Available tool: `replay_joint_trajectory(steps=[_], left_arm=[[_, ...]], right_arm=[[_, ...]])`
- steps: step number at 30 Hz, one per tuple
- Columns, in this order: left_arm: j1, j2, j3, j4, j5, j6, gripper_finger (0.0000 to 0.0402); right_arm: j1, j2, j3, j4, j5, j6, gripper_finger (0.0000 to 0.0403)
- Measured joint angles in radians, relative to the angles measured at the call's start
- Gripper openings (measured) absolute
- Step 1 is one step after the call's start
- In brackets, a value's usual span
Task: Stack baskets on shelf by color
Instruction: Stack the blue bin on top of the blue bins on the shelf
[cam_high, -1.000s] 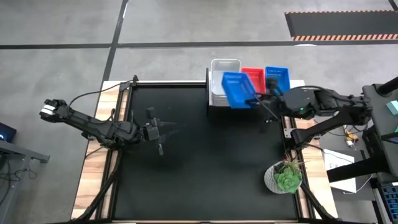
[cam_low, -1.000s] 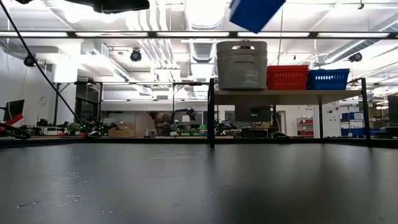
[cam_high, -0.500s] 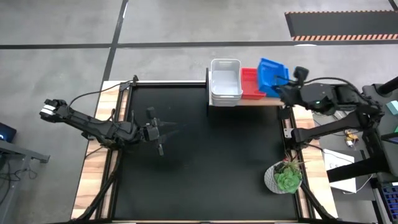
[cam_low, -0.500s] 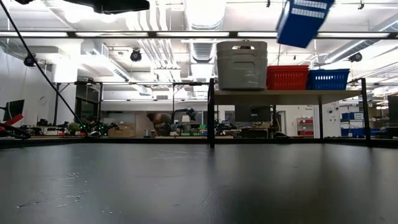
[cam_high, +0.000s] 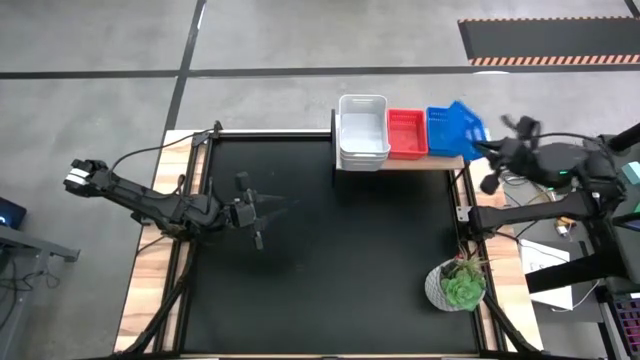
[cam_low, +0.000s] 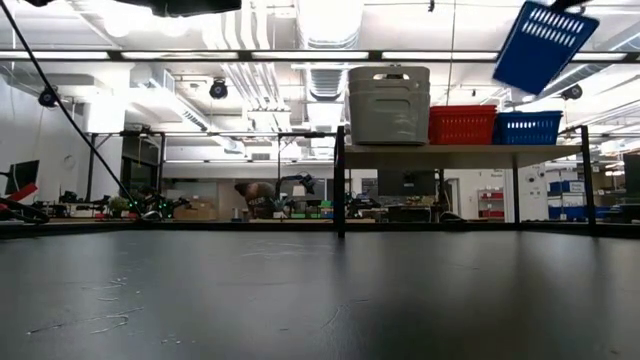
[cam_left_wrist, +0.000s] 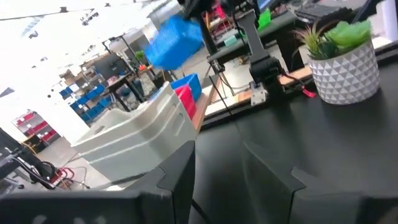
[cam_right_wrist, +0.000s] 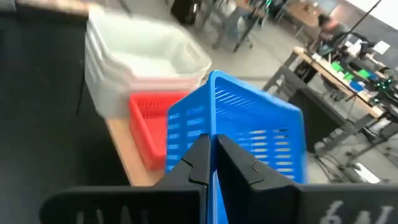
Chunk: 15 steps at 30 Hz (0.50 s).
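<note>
The right gripper (cam_right_wrist: 210, 163) is pinching the wall of a blue basket (cam_high: 465, 122) between nearly closed jaws and holding it tilted in the air above the right end of the shelf (cam_high: 440, 160). In the low view this held basket (cam_low: 545, 44) is hanging well above the shelf board (cam_low: 460, 150), its base slanting toward the camera, directly over the blue baskets on the shelf (cam_low: 527, 127).

On the shelf, at the far right of the bench (cam_high: 320, 260), a stack of white baskets (cam_high: 362, 130) is sitting at the left end, red baskets (cam_high: 406, 133) are sitting in the middle just beside them, and blue ones are sitting at the right end (cam_high: 440, 128), partly under the held basket. From the right wrist, the white stack (cam_right_wrist: 140, 59) and the red baskets (cam_right_wrist: 149, 115) are showing behind the blue one (cam_right_wrist: 249, 134).

The left gripper (cam_high: 254, 213) is waiting low over the left part of the bench, well apart from the shelf, with its jaws spread wide and holding nothing. A potted plant (cam_high: 458, 284) is standing at the near right corner of the bench.
</note>
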Motion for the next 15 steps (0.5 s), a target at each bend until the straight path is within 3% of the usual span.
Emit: replay_joint_trajectory(steps=[7,15], left_arm=[[0.0,0.001,0.002,0.038,0.001,0.033,0.0116],[0.0,0.0,-0.002,0.066,0.001,0.087,0.0116]], right_arm=[[0.0,0.028,-0.06,0.04,0.065,-0.052,0.0011],[0.0,0.155,-0.079,0.068,0.138,-0.186,0.0011]])
